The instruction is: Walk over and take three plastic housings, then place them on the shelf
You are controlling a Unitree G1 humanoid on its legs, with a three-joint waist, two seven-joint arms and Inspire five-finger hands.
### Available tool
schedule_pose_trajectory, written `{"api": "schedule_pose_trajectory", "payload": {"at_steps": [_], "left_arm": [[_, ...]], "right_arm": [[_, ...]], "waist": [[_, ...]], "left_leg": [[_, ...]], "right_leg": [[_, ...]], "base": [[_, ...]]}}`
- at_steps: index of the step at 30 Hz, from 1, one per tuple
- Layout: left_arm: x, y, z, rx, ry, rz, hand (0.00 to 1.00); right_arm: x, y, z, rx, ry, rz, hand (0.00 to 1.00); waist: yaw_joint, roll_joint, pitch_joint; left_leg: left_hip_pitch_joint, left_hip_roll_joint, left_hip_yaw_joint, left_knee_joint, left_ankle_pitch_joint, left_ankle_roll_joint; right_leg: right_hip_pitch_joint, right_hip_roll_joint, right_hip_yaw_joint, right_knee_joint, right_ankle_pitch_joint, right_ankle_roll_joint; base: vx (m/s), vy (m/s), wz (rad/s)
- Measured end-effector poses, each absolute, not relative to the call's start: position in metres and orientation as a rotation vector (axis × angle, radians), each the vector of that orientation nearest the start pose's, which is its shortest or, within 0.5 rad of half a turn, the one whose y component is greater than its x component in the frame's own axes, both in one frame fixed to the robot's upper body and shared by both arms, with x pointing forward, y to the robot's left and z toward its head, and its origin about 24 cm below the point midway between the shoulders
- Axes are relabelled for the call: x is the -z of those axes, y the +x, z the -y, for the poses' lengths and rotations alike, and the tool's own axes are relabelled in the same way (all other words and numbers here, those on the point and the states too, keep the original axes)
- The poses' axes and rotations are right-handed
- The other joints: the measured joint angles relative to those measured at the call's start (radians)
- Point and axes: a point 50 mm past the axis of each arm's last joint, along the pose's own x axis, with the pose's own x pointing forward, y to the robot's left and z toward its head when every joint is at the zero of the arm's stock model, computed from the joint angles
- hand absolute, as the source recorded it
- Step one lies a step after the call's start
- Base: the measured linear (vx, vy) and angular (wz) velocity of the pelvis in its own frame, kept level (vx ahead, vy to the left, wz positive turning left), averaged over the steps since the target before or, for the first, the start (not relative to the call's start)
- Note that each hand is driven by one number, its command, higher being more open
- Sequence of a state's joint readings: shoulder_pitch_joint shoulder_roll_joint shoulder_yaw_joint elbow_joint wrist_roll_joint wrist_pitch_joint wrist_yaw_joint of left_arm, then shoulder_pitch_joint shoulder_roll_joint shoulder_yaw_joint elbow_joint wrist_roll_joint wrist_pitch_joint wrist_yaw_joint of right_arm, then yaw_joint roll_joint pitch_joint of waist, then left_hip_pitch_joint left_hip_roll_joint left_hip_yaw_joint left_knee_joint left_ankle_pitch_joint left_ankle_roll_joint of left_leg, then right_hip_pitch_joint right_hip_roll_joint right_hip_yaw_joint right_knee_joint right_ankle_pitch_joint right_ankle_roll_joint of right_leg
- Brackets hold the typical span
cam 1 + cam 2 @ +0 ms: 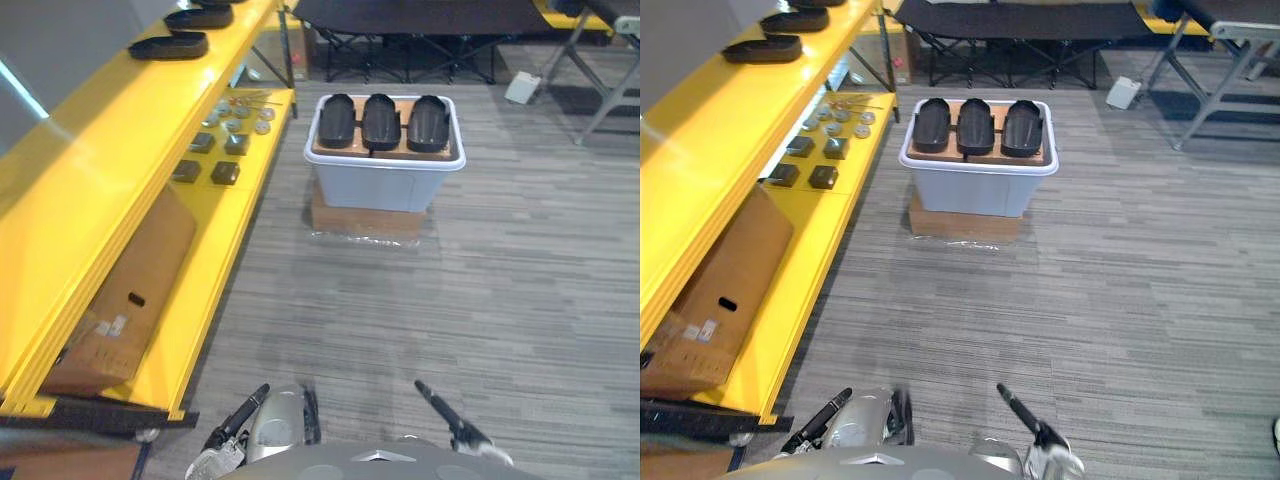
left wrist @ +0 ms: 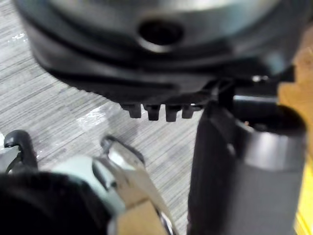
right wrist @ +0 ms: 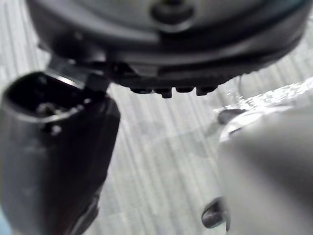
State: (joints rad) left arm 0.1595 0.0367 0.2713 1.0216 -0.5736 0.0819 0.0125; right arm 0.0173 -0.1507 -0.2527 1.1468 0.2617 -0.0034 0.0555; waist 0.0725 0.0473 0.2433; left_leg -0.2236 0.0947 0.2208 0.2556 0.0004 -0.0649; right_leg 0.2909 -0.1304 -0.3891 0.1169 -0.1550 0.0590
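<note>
Housings (image 1: 384, 122), three abreast atop a pale bin (image 1: 385, 186), lie straight ahead, well apart from both hands, long axes pointing away. Left hand (image 1: 238, 418) and right hand (image 1: 448, 410) hang low, fingers straight, empty, about equally near; the shelf (image 1: 90, 190) runs along the left.

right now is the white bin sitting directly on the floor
No, the white bin stands on a flat cardboard box, with three black housings lying across its top.

Grey carpet floor (image 1: 500, 300) bears a flat cardboard box (image 1: 365, 222) at 12 o'clock; yellow shelf (image 1: 90, 200) at 9 o'clock holds black plastic housings (image 1: 168, 45).
</note>
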Motion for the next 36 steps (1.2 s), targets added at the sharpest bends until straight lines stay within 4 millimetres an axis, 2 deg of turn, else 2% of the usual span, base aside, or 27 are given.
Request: {"api": "schedule_pose_trajectory", "payload": {"at_steps": [1, 2, 4, 6, 8, 9, 10, 12, 13, 15, 16, 17, 18, 19, 20, 21, 22, 23, 24, 26, 27, 29, 31, 33, 34, 35, 36], "left_arm": [[0.168, 0.058, -0.198, -0.644, -0.641, -1.112, 1.0], [0.165, 0.067, -0.208, -0.627, -0.598, -1.077, 1.0], [0.162, 0.079, -0.215, -0.61, -0.563, -1.057, 1.0], [0.162, 0.08, -0.216, -0.616, -0.561, -1.057, 1.0], [0.161, 0.078, -0.218, -0.609, -0.515, -1.061, 1.0], [0.161, 0.079, -0.217, -0.596, -0.496, -1.055, 1.0], [0.161, 0.079, -0.216, -0.587, -0.487, -1.049, 1.0], [0.159, 0.087, -0.214, -0.56, -0.479, -1.021, 1.0], [0.157, 0.093, -0.213, -0.546, -0.479, -1.0, 1.0], [0.153, 0.104, -0.214, -0.539, -0.5, -0.96, 1.0], [0.151, 0.111, -0.215, -0.539, -0.514, -0.942, 1.0], [0.15, 0.113, -0.216, -0.541, -0.525, -0.935, 1.0], [0.149, 0.112, -0.223, -0.542, -0.515, -0.937, 1.0], [0.149, 0.11, -0.226, -0.547, -0.506, -0.945, 1.0], [0.152, 0.106, -0.222, -0.554, -0.518, -0.963, 1.0], [0.156, 0.101, -0.211, -0.555, -0.562, -0.994, 1.0], [0.158, 0.098, -0.205, -0.562, -0.574, -1.009, 1.0], [0.16, 0.095, -0.203, -0.571, -0.582, -1.023, 1.0], [0.162, 0.091, -0.202, -0.59, -0.592, -1.038, 1.0], [0.164, 0.084, -0.198, -0.621, -0.619, -1.025, 1.0], [0.164, 0.082, -0.196, -0.63, -0.635, -1.015, 1.0], [0.165, 0.076, -0.197, -0.653, -0.64, -1.016, 1.0], [0.166, 0.075, -0.197, -0.671, -0.655, -1.006, 1.0], [0.165, 0.075, -0.198, -0.675, -0.65, -1.001, 1.0], [0.165, 0.074, -0.199, -0.679, -0.647, -1.002, 1.0], [0.165, 0.074, -0.201, -0.682, -0.643, -1.0, 1.0], [0.163, 0.074, -0.209, -0.684, -0.613, -0.991, 1.0]], "right_arm": [[0.158, 0.104, 0.224, 0.395, 0.293, -1.053, 1.0], [0.157, 0.114, 0.214, 0.364, 0.307, -1.035, 1.0], [0.155, 0.125, 0.207, 0.328, 0.304, -1.014, 1.0], [0.155, 0.124, 0.206, 0.323, 0.295, -1.022, 1.0], [0.157, 0.12, 0.204, 0.32, 0.291, -1.034, 1.0], [0.157, 0.12, 0.203, 0.319, 0.291, -1.033, 1.0], [0.156, 0.121, 0.204, 0.321, 0.285, -1.018, 1.0], [0.153, 0.125, 0.208, 0.332, 0.268, -0.988, 1.0], [0.151, 0.128, 0.21, 0.327, 0.256, -0.97, 1.0], [0.149, 0.133, 0.211, 0.301, 0.22, -0.948, 1.0], [0.148, 0.136, 0.209, 0.291, 0.216, -0.937, 1.0], [0.148, 0.136, 0.208, 0.282, 0.211, -0.936, 1.0], [0.15, 0.132, 0.201, 0.259, 0.2, -0.952, 1.0], [0.152, 0.128, 0.198, 0.255, 0.204, -0.968, 1.0], [0.153, 0.127, 0.197, 0.24, 0.188, -0.978, 1.0], [0.153, 0.127, 0.2, 0.22, 0.165, -0.983, 1.0], [0.152, 0.129, 0.204, 0.217, 0.147, -0.974, 1.0], [0.151, 0.128, 0.207, 0.212, 0.138, -0.974, 1.0], [0.152, 0.127, 0.208, 0.212, 0.135, -0.979, 1.0], [0.153, 0.122, 0.208, 0.219, 0.147, -0.992, 1.0], [0.153, 0.12, 0.212, 0.214, 0.127, -0.989, 1.0], [0.152, 0.12, 0.209, 0.182, 0.102, -0.976, 1.0], [0.15, 0.122, 0.209, 0.175, 0.095, -0.943, 1.0], [0.146, 0.127, 0.207, 0.17, 0.101, -0.904, 1.0], [0.142, 0.13, 0.207, 0.167, 0.1, -0.874, 1.0], [0.141, 0.131, 0.204, 0.163, 0.106, -0.86, 1.0], [0.14, 0.134, 0.196, 0.144, 0.125, -0.842, 1.0]], "waist": [[0.012, -0.014, 0.002], [0.008, -0.065, 0.012], [0.021, -0.097, 0.032], [0.033, -0.107, 0.034], [0.033, -0.107, 0.04], [0.033, -0.097, 0.046], [0.03, -0.093, 0.048], [0.023, -0.074, 0.046], [0.021, -0.048, 0.046], [0.007, -0.039, 0.047], [0.002, -0.046, 0.043], [0.002, -0.054, 0.04], [0.005, -0.091, 0.024], [0.005, -0.11, 0.018], [0.006, -0.102, 0.004], [0.006, -0.059, -0.002], [0.004, -0.037, -0.004], [0.002, -0.025, -0.008], [0.002, -0.019, -0.011], [0.002, -0.023, -0.014], [0.004, -0.017, -0.017], [0.001, -0.003, -0.026], [-0.004, -0.002, -0.027], [-0.011, -0.006, -0.025], [-0.02, -0.009, -0.023], [-0.018, -0.03, -0.016], [-0.021, -0.064, -0.025]], "left_leg": [[0.022, -0.019, -0.002, 0.009, 0.049, 0.111], [0.025, -0.046, 0.002, 0.017, 0.018, 0.091], [0.025, -0.066, 0.003, 0.065, -0.043, 0.106], [0.059, -0.083, 0.004, 0.081, -0.094, 0.117], [0.149, -0.105, 0.018, 0.072, -0.145, 0.143], [0.185, -0.103, 0.019, 0.069, -0.158, 0.149], [0.21, -0.101, 0.019, 0.062, -0.167, 0.147], [0.276, -0.076, 0.02, 0.024, -0.18, 0.131], [0.289, -0.042, 0.019, 0.019, -0.186, 0.119], [0.298, 0.006, -0.001, 0.022, -0.196, 0.097], [0.299, 0.025, -0.021, 0.025, -0.205, 0.068], [0.299, 0.031, -0.029, 0.032, -0.212, 0.053], [0.3, 0.035, -0.06, 0.058, -0.243, 0.0], [0.302, 0.029, -0.07, 0.071, -0.258, -0.022], [0.301, 0.059, -0.089, 0.093, -0.276, -0.049], [0.298, 0.112, -0.1, 0.101, -0.289, -0.069], [0.297, 0.139, -0.109, 0.091, -0.289, -0.074], [0.302, 0.154, -0.112, 0.07, -0.277, -0.08], [0.299, 0.16, -0.117, 0.076, -0.249, -0.103], [0.238, 0.162, -0.151, 0.22, -0.21, -0.082], [0.178, 0.177, -0.166, 0.336, -0.174, -0.082], [0.127, 0.197, -0.162, 0.436, -0.142, -0.099], [0.127, 0.192, -0.106, 0.373, -0.207, -0.097], [0.13, 0.167, -0.057, 0.2, -0.218, -0.094], [0.128, 0.142, -0.054, 0.067, -0.176, -0.076], [0.149, 0.113, -0.034, 0.043, -0.125, -0.061], [0.168, 0.065, -0.024, 0.004, -0.111, -0.048]], "right_leg": [[0.04, -0.007, 0.026, -0.01, -0.026, 0.029], [0.042, -0.037, 0.025, 0.002, -0.032, 0.019], [0.032, -0.064, 0.036, 0.066, -0.03, 0.019], [-0.012, -0.114, 0.061, 0.231, -0.03, 0.022], [-0.121, -0.206, 0.075, 0.576, 0.006, 0.091], [-0.151, -0.227, 0.056, 0.653, -0.023, 0.067], [-0.168, -0.237, 0.033, 0.68, -0.049, 0.064], [-0.233, -0.233, -0.048, 0.651, -0.117, 0.033], [-0.276, -0.207, -0.062, 0.561, -0.122, 0.025], [-0.33, -0.175, -0.032, 0.397, -0.106, 0.04], [-0.364, -0.174, 0.023, 0.302, -0.069, 0.056], [-0.376, -0.172, 0.052, 0.262, -0.028, 0.054], [-0.385, -0.18, 0.125, 0.206, 0.181, 0.047], [-0.382, -0.184, 0.133, 0.212, 0.197, 0.073], [-0.355, -0.159, 0.126, 0.21, 0.136, 0.083], [-0.338, -0.115, 0.098, 0.186, 0.103, 0.07], [-0.339, -0.087, 0.08, 0.184, 0.089, 0.057], [-0.35, -0.073, 0.074, 0.198, 0.07, 0.047], [-0.361, -0.07, 0.076, 0.224, 0.033, 0.04], [-0.343, -0.064, 0.074, 0.22, 0.012, 0.036], [-0.313, -0.052, 0.075, 0.186, 0.017, 0.037], [-0.256, -0.034, 0.068, 0.11, 0.047, 0.023], [-0.224, -0.038, 0.064, 0.048, 0.07, 0.029], [-0.194, -0.049, 0.051, -0.009, 0.094, 0.047], [-0.174, -0.066, 0.032, -0.027, 0.104, 0.065], [-0.153, -0.094, 0.027, -0.044, 0.112, 0.086], [-0.14, -0.121, 0.008, -0.076, 0.129, 0.109]], "base": [[0.45, 0.158, -0.21], [0.44, 0.147, -0.08], [0.45, 0.155, 0.1], [0.37, 0.127, 0.09], [0.41, 0.08, -0.02], [0.29, 0.03, -0.1], [0.27, -0.009, -0.09], [0.33, -0.085, -0.04], [0.32, -0.163, 0.03], [0.25, -0.174, 0.16], [0.18, -0.185, 0.26], [0.29, -0.383, 0.41], [0.24, -0.401, 0.39], [0.31, -0.532, 0.39], [0.24, -0.413, 0.19], [0.23, -0.368, 0.08], [0.14, -0.225, 0.03], [0.13, -0.238, 0.04], [0.14, -0.283, 0.03], [0.11, -0.248, 0.0], [0.11, -0.111, -0.05], [0.19, -0.053, -0.04], [0.2, 0.032, 0.04], [0.14, 0.13, 0.18], [0.13, 0.181, 0.21], [0.22, 0.271, 0.28], [0.2, 0.202, 0.19]]}}
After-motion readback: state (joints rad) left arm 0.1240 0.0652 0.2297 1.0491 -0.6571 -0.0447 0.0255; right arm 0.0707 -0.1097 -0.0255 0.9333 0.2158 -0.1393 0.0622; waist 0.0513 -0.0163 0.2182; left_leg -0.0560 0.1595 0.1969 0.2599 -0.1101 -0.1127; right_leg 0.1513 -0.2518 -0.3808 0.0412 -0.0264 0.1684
